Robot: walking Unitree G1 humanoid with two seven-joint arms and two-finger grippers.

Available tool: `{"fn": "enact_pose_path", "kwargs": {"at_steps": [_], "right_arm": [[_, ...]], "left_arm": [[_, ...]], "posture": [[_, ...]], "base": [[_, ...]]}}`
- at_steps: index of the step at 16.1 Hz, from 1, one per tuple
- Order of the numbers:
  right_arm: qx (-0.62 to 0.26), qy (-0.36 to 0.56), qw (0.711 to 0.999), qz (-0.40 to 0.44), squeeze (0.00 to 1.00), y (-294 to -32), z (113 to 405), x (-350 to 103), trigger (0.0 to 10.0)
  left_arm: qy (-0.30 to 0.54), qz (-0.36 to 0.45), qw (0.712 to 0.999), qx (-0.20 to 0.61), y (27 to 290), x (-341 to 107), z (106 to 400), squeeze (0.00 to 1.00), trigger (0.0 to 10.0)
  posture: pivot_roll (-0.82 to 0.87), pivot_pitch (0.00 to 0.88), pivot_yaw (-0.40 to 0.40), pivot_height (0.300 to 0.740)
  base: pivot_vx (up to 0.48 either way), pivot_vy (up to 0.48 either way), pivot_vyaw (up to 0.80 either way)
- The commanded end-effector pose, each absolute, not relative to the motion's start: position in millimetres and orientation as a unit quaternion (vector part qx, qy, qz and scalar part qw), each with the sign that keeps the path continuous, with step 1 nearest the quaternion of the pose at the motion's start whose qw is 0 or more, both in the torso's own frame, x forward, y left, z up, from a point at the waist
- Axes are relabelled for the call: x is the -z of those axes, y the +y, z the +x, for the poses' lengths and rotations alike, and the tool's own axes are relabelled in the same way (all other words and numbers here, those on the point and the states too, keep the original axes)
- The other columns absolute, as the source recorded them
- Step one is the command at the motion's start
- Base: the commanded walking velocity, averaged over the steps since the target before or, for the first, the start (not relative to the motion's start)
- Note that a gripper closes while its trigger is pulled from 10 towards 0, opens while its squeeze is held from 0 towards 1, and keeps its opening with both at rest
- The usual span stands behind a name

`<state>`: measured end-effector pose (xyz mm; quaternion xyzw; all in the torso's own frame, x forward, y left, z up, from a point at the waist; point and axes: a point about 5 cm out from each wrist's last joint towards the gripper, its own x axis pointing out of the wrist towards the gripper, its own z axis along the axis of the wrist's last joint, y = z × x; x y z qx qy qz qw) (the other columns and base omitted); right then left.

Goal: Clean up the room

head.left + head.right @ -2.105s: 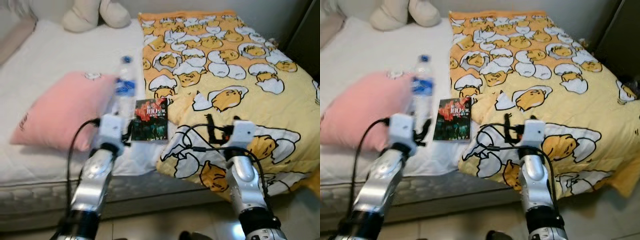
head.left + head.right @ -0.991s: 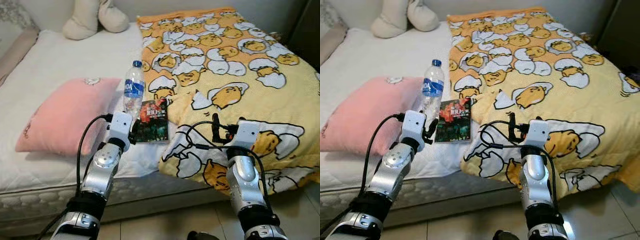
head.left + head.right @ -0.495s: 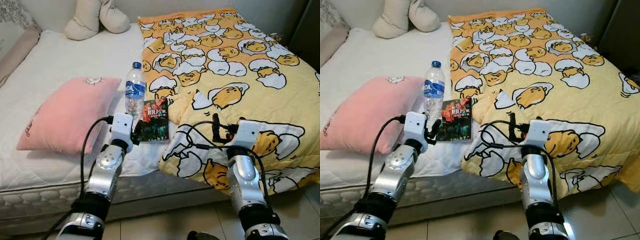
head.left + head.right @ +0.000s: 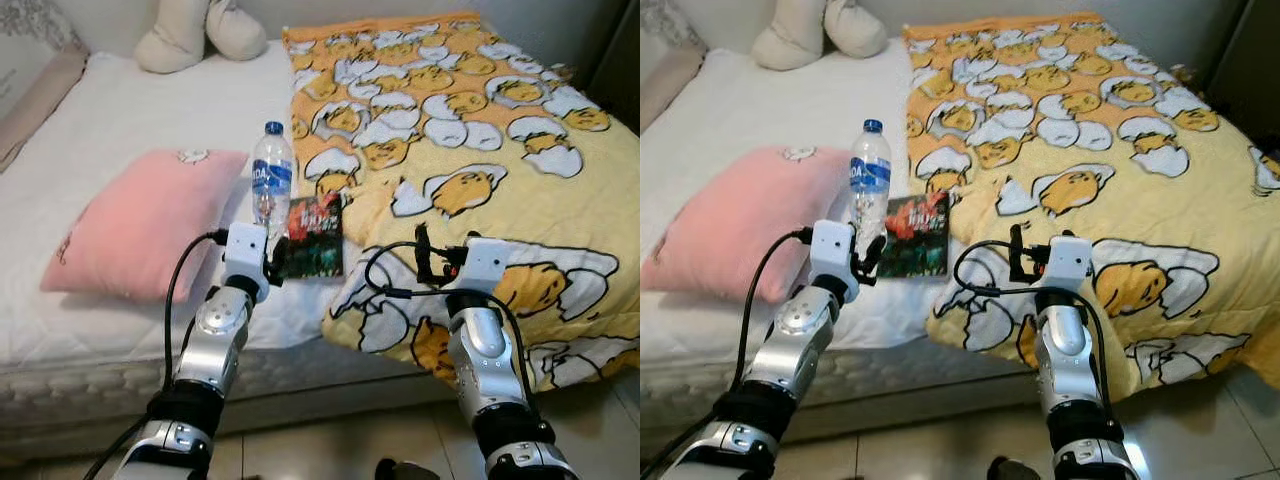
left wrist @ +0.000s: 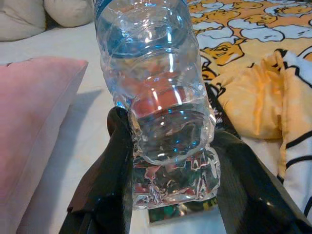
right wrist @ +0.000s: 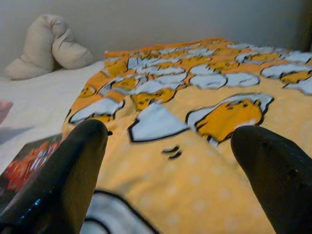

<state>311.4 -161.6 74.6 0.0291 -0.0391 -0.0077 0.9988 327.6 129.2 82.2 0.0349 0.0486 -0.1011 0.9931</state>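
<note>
A clear water bottle [image 4: 271,183] with a blue cap and label stands upright over the white bed, and my left gripper [image 4: 270,252] is shut on its lower part. In the left wrist view the bottle [image 5: 156,92] fills the space between the two black fingers [image 5: 109,170]. A dark book [image 4: 315,236] with red print lies flat just right of the bottle. My right gripper [image 4: 425,262] hovers open above the yellow blanket [image 4: 480,130], its fingers [image 6: 68,165] spread wide with nothing between them.
A pink pillow [image 4: 140,220] lies left of the bottle on the white mattress [image 4: 130,110]. A beige plush toy [image 4: 195,35] sits at the bed's far end. The blanket hangs over the bed's near edge, with tiled floor [image 4: 330,450] below.
The camera view has shifted slightly. My left gripper still holds the bottle upright in about the same spot by the book; the right arm has barely moved.
</note>
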Motion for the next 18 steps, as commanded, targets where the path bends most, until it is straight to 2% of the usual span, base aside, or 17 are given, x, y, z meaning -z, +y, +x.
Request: {"fn": "enact_pose_path", "kwargs": {"at_steps": [1,4,9,15,18], "right_arm": [[-0.003,-0.038,0.999,0.033,0.00,-155.5,313.0,-74.4,10.0],[-0.007,-0.035,0.999,0.034,0.00,-154.0,312.8,-72.9,10.0],[-0.010,-0.030,0.999,0.028,0.00,-154.6,312.0,-70.7,10.0],[-0.008,-0.024,0.999,0.024,0.00,-158.3,310.9,-68.5,10.0],[-0.009,-0.021,1.000,0.022,0.00,-159.9,311.2,-68.1,10.0]], "left_arm": [[0.042,0.034,0.995,0.090,134.7,-87.1,330.9,0.00,10.0],[0.043,0.037,0.995,0.085,136.0,-86.3,331.2,0.00,10.0],[0.042,0.036,0.995,0.082,136.3,-85.5,330.6,0.00,10.0],[0.042,0.040,0.995,0.079,134.9,-81.6,325.8,0.00,10.0],[0.042,0.035,0.996,0.071,136.2,-80.5,324.1,0.00,10.0]], "posture": [[-0.04,0.000,0.065,0.740],[-0.04,0.000,0.061,0.740],[-0.04,0.000,0.054,0.740],[-0.03,0.000,0.041,0.740],[-0.02,0.000,0.033,0.740]], "base": [[-0.247,0.000,0.00],[-0.247,0.000,0.00],[0.000,0.000,0.00],[0.000,0.000,0.70],[0.000,-0.420,0.69]]}}
